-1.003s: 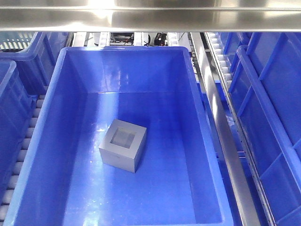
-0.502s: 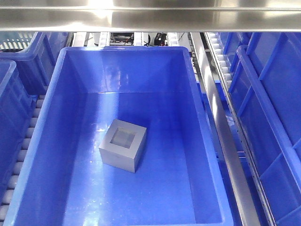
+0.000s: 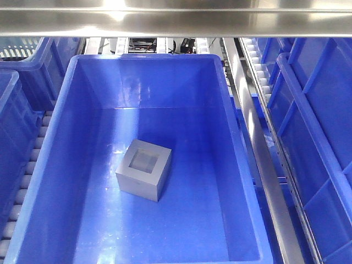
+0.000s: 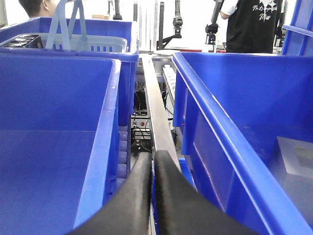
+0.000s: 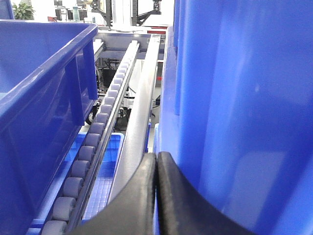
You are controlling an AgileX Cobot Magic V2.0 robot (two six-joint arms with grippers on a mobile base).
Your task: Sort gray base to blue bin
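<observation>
Gray base [image 3: 143, 169] is seen resting, recess up, on the blue bin [image 3: 181, 58] floor. Left gripper [image 4: 152, 166] and right gripper [image 5: 156, 161] are pressed closed, apparently on nothing.

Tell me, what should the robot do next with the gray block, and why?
Probably nothing more than keep both arms back. The gray base already sits on the floor of the blue bin, recess up, with nothing touching it. The left gripper and right gripper are shut and empty, outside the bin.

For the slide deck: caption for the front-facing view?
Gray base, recess up, resting on the floor of the blue bin.
</observation>
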